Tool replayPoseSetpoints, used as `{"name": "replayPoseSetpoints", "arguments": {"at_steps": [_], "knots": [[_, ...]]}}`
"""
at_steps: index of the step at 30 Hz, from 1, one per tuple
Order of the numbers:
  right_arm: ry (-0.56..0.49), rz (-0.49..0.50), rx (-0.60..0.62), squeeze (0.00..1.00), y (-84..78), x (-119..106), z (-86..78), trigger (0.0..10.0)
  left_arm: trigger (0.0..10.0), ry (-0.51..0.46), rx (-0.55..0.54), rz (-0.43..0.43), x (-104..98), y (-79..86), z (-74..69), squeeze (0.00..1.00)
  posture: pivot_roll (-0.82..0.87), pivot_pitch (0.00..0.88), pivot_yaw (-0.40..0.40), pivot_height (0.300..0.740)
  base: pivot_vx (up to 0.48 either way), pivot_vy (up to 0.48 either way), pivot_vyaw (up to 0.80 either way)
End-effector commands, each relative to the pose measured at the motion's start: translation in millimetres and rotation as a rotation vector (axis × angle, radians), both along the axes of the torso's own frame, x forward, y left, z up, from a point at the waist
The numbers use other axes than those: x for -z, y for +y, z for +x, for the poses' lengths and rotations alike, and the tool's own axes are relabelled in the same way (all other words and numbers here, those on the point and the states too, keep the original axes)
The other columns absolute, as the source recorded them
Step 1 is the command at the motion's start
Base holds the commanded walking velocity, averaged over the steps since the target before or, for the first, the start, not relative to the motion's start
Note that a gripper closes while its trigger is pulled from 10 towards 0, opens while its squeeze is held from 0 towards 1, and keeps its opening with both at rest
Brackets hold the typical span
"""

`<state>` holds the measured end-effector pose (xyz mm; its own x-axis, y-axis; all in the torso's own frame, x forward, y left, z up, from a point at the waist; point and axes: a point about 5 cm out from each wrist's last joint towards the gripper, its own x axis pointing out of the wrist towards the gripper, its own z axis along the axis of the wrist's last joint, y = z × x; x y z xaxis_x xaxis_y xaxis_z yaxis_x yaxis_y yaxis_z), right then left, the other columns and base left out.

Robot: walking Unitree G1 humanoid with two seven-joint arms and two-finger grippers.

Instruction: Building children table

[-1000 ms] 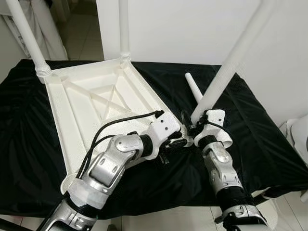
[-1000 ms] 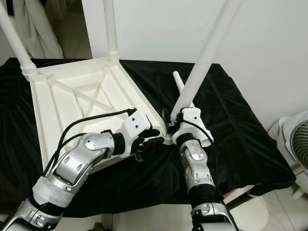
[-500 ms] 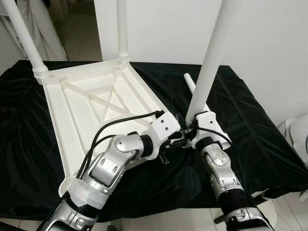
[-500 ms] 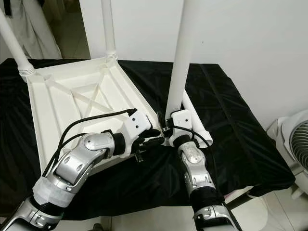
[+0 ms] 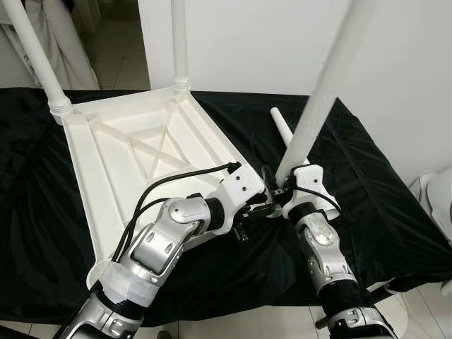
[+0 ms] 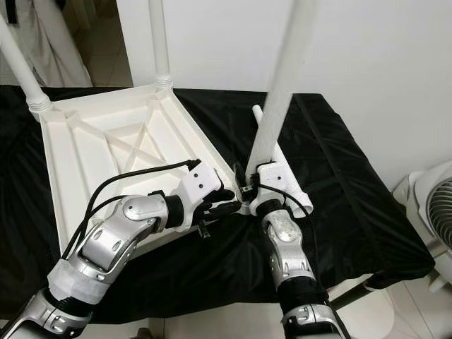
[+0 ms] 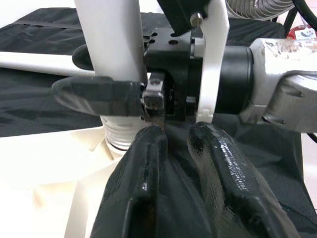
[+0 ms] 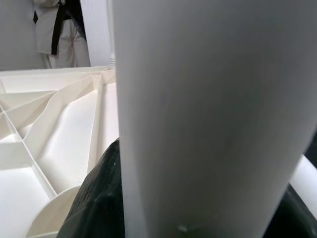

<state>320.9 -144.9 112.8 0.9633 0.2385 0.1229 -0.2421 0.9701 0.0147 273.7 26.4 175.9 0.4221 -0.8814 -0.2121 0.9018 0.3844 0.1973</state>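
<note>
Right gripper (image 5: 280, 192) clamps the tilted white leg (image 5: 321, 94).

the upturned table top (image 5: 134, 152) and the leg (image 5: 321, 99) clamped in the right gripper (image 6: 248, 189) look like smooth white plastic with a dull sheen, the leg's lower end ridged with thread (image 7: 119, 138). the cloth (image 5: 367, 183) over the surface is black, thin and creased, faintly shiny along its folds. the arms (image 5: 159, 244) are brushed silvery metal with white plastic covers, and the left gripper (image 7: 173, 144) has black fingers (image 7: 143, 183) that look rubbery, slightly glossy and finely textured.
</note>
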Motion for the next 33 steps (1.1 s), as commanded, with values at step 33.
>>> {"name": "replayPoseSetpoints", "arguments": {"at_steps": [33], "knots": [[0.170,-0.002,0.055,0.00,-16.2,25.1,-10.0,10.0,10.0,-0.005,-0.007,0.004,-2.0,-0.7,-3.0,0.00,0.06,0.078,-0.001,0.740,0.000,0.000,0.00]]}}
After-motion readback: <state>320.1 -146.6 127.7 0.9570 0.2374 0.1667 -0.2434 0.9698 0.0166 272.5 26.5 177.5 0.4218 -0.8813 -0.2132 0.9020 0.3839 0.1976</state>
